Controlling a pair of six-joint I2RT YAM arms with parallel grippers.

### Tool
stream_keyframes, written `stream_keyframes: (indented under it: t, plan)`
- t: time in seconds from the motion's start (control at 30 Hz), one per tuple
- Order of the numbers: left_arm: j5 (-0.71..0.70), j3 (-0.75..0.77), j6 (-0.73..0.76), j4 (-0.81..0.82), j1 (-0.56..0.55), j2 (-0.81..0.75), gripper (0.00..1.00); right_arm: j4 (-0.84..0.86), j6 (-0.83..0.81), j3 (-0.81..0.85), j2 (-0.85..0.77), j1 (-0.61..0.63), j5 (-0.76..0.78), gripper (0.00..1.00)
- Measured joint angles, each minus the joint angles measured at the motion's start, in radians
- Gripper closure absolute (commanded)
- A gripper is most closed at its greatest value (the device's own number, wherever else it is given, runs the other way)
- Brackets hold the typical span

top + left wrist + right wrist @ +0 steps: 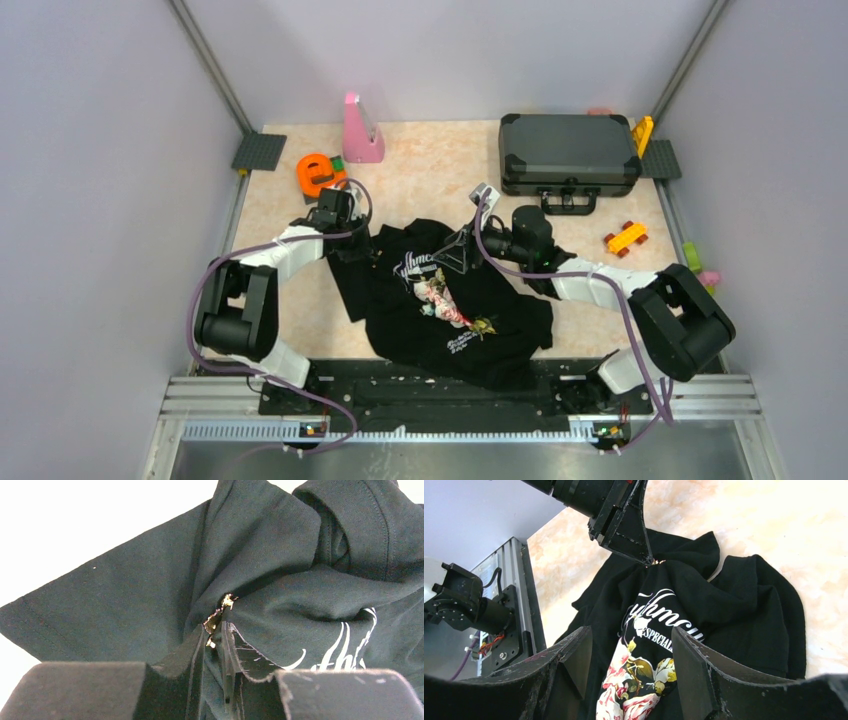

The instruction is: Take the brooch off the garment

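The garment [450,300] is a black T-shirt with white script and a pink-white floral print, lying crumpled mid-table. The brooch [227,600] is a tiny gold ornament on a raised fold near the shirt's upper left corner. My left gripper [214,627] is slightly open at the brooch; in the top view the left gripper [352,235] is at the shirt's upper left edge and the brooch shows as small gold specks beside the fingertips. My right gripper [631,635] is open and empty above the floral print [644,680]. It also shows in the top view [455,255], over the shirt's middle.
A dark grey hard case [568,150] stands at the back right. A pink wedge [360,130] and an orange ring-shaped toy [318,172] are at the back left. A yellow-orange toy [625,237] lies right of the shirt. The metal rail [450,400] runs along the near edge.
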Motion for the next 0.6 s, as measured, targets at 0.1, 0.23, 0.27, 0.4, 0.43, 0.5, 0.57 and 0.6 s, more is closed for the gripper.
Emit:
stream_keyframes:
  t: [0.1, 0.23, 0.27, 0.4, 0.43, 0.5, 0.57, 0.6]
  plan:
    - [0.001, 0.0, 0.0, 0.0, 0.0, 0.0, 0.77, 0.0, 0.0, 0.0, 0.0, 0.0, 0.0, 0.39]
    - [0.011, 0.005, 0.0, 0.0, 0.0, 0.011, 0.76, 0.0, 0.0, 0.0, 0.0, 0.0, 0.0, 0.39]
    - [0.015, 0.01, 0.0, 0.002, 0.0, 0.021, 0.76, 0.0, 0.0, 0.0, 0.0, 0.0, 0.0, 0.39]
    - [0.021, 0.02, 0.0, 0.003, 0.0, 0.058, 0.76, 0.0, 0.0, 0.0, 0.0, 0.0, 0.0, 0.39]
    - [0.023, 0.021, 0.0, 0.003, 0.0, 0.062, 0.75, 0.0, 0.0, 0.0, 0.0, 0.0, 0.0, 0.39]
    - [0.023, 0.021, 0.0, 0.003, 0.0, 0.064, 0.73, 0.0, 0.0, 0.0, 0.0, 0.0, -0.001, 0.4]
    - [0.023, 0.023, 0.001, 0.002, 0.0, 0.064, 0.71, 0.0, 0.0, 0.0, 0.0, 0.0, -0.003, 0.4]
    - [0.022, 0.023, 0.002, 0.002, 0.0, 0.064, 0.71, 0.0, 0.0, 0.0, 0.0, 0.0, -0.004, 0.4]
